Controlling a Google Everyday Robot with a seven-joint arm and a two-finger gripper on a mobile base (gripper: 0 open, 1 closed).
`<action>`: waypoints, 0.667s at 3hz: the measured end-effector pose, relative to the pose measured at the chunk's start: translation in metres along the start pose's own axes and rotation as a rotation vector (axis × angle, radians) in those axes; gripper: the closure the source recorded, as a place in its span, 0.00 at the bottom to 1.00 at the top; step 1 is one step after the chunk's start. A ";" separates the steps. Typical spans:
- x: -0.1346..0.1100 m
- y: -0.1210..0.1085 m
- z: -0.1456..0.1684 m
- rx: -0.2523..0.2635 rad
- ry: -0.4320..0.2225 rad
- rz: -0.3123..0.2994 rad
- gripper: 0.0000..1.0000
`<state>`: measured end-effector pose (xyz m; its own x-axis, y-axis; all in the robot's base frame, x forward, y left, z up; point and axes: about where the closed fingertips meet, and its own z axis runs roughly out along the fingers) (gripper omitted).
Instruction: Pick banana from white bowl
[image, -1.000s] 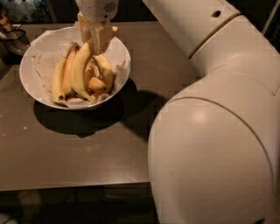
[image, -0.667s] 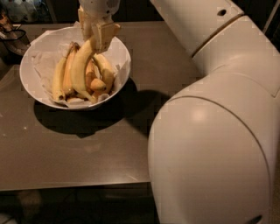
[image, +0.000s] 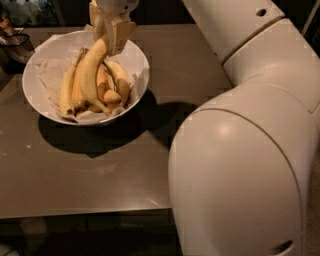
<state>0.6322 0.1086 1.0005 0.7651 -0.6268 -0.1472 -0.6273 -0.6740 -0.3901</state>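
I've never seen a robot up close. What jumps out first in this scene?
The huge white robot arm fills the right foreground. At the top left, its gripper is shut on the upper end of the banana, a long pale one whose lower end rests among shorter bananas in the white bowl on the brown table.

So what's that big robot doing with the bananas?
The robot's pincer is closed on the top end of the long, curved, pale yellow banana, over the wide, round white bowl on the brown table. The banana's lower end lies among the shorter bananas in the bowl, so it isn't out yet.
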 end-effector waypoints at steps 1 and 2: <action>-0.010 -0.001 -0.017 0.041 -0.038 -0.023 1.00; -0.023 -0.004 -0.035 0.063 -0.050 -0.041 1.00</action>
<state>0.6122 0.1124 1.0374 0.7974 -0.5776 -0.1748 -0.5860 -0.6718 -0.4532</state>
